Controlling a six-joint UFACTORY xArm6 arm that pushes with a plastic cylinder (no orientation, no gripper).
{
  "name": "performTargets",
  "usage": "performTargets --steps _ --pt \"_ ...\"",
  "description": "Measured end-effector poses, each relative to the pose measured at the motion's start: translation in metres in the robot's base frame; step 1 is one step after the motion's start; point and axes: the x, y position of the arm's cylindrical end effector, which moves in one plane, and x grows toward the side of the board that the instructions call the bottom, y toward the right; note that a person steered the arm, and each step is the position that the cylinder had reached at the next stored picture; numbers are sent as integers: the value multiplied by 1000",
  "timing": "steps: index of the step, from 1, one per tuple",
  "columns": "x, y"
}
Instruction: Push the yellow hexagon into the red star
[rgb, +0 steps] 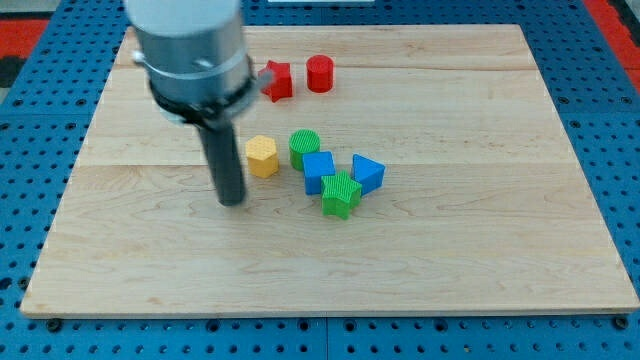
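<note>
The yellow hexagon (262, 156) lies on the wooden board, left of the middle. The red star (277, 80) lies near the view's top, above and slightly right of the hexagon, a good gap apart. My tip (233, 200) rests on the board just left of and below the yellow hexagon, a small gap away, not touching it. The arm's grey body hides the board's upper left part and sits close to the star's left edge.
A red cylinder (319, 73) stands right of the star. A green cylinder (304, 147) sits right beside the hexagon. A blue cube (318, 171), a green block (341, 194) and a blue triangle (367, 173) cluster to its lower right.
</note>
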Motion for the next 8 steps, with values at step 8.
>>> performTargets --steps 8 --pt "-117 -17"
